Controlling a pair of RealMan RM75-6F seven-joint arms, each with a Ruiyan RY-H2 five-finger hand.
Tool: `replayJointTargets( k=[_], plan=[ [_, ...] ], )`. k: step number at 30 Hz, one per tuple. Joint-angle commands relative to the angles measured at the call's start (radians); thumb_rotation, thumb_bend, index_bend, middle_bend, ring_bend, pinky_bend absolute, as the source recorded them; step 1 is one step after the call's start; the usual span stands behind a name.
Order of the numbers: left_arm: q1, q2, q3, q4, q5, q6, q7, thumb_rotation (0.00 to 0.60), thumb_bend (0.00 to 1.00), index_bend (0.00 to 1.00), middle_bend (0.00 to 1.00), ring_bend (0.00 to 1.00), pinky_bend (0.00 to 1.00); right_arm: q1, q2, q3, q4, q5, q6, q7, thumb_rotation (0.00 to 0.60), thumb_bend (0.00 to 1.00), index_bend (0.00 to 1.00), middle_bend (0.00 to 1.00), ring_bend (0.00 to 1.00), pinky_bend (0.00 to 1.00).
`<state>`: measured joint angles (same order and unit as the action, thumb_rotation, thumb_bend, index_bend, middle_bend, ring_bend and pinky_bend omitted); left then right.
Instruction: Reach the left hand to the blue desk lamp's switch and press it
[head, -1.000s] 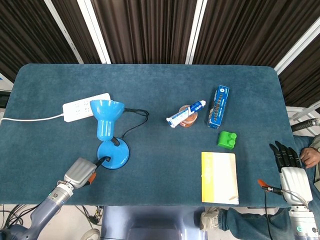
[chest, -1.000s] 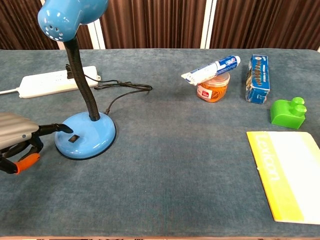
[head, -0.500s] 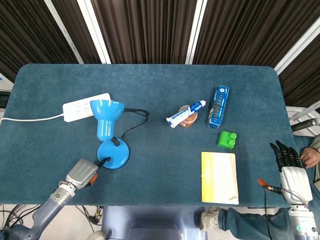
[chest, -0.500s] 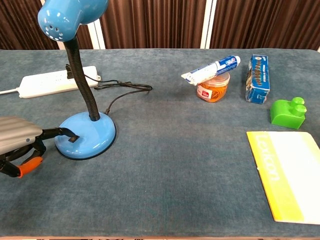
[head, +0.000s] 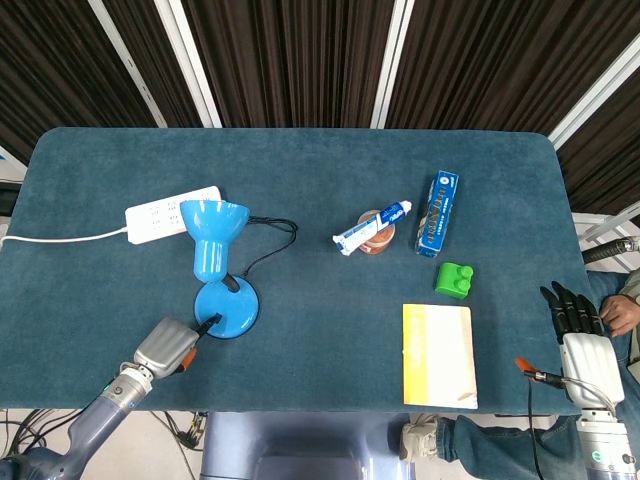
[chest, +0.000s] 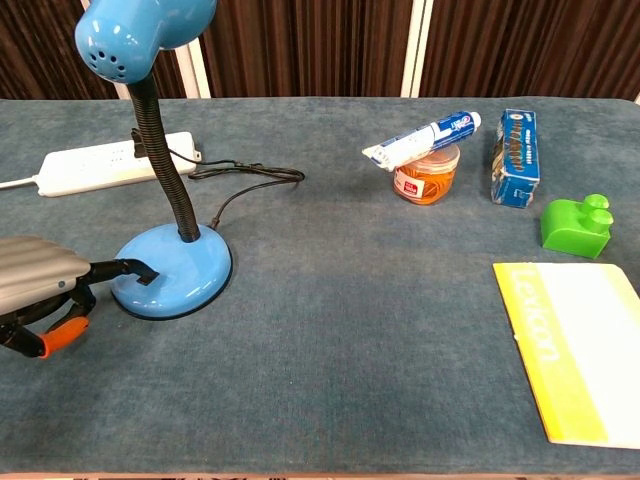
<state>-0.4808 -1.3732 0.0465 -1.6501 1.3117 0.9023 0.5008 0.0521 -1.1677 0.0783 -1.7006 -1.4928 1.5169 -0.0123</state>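
Left hand (chest: 40, 285) | one finger extended, rest curled, holding nothing | fingertip has advanced onto blue desk lamp (chest: 170, 270) base at 9 o'clock, covering switch | press judged underway | right hand (head: 580, 340) idle, fingers straight, together.

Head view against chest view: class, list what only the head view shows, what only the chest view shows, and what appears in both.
Only the head view shows the right hand, at the table's right edge, and the top of the lamp's shade. Only the chest view shows the holes in the shade's back and the word on the yellow booklet. Both show the left hand with a fingertip at the blue desk lamp base, the power strip, toothpaste tube, blue box and green block.
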Motion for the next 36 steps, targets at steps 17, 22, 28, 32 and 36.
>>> replayJointTargets(
  k=[17, 22, 28, 32, 36],
  plan=[
    [0.047, 0.034, -0.053, -0.052, 0.073, 0.238, 0.002, 0.6, 0.39, 0.1, 0.39, 0.34, 0.54, -0.002, 0.001, 0.002, -0.004, 0.003, 0.003, 0.003, 0.6, 0.1, 0.0, 0.02, 0.04, 0.0],
    [0.108, 0.105, -0.059, -0.143, 0.139, 0.383, -0.051, 0.6, 0.19, 0.11, 0.24, 0.12, 0.25, -0.004, 0.003, 0.003, -0.006, 0.002, 0.007, 0.005, 0.6, 0.1, 0.0, 0.02, 0.04, 0.0],
    [0.201, 0.214, -0.034, -0.228, 0.206, 0.538, -0.156, 0.6, 0.12, 0.12, 0.17, 0.04, 0.12, -0.003, 0.003, 0.0, -0.008, -0.004, 0.006, 0.002, 0.6, 0.1, 0.0, 0.02, 0.04, 0.0],
    [0.264, 0.269, -0.002, -0.23, 0.195, 0.59, -0.226, 0.6, 0.1, 0.12, 0.13, 0.0, 0.03, -0.004, 0.003, -0.001, -0.009, -0.006, 0.007, 0.0, 0.6, 0.1, 0.0, 0.02, 0.04, 0.0],
    [0.306, 0.272, 0.009, -0.195, 0.188, 0.628, -0.309, 0.6, 0.1, 0.13, 0.11, 0.0, 0.0, -0.004, 0.003, -0.001, -0.01, -0.008, 0.008, -0.001, 0.6, 0.1, 0.0, 0.02, 0.04, 0.0]
  ],
)
